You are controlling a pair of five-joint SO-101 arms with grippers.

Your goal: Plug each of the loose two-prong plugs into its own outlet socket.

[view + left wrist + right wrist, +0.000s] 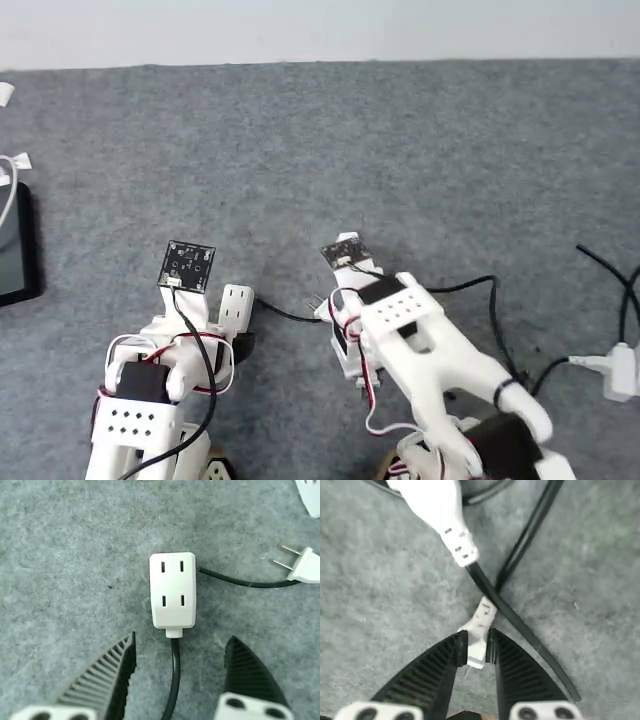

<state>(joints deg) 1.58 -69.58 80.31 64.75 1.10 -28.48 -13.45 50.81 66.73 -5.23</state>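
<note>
Left wrist view gives me the outlet block (172, 590) lying flat on the grey desk (60, 540). Both pairs of slots are empty and face up, and its black cord (174, 680) runs back between my left jaws. Those jaws are spread wide, one on each side of the cord, just short of the block and touching nothing. Just right of the block, a two-prong plug (304, 566) points its prongs towards it. I cannot tell whether it is the one my right arm holds.

On the right wrist view, my right jaws are pressed against the flat sides of a small white plug (482, 612), pinching it low over the desk. A second plug body (440, 510) lies just beyond, and its cable (520, 625) crosses close beside the held plug.

From the high view, both arms sit close together at the near edge. A further white connector (620, 370) lies well apart at the far right.

I judge the plug to be light, hard plastic with thin prongs that could bend if they meet a slot edge at an angle. The broad sides behind the prongs are the place to hold it. Its springy lead will likely tug and twist it. The block looks light enough to slide when pushed, so I would clamp its narrow sides with the left jaws.
</note>
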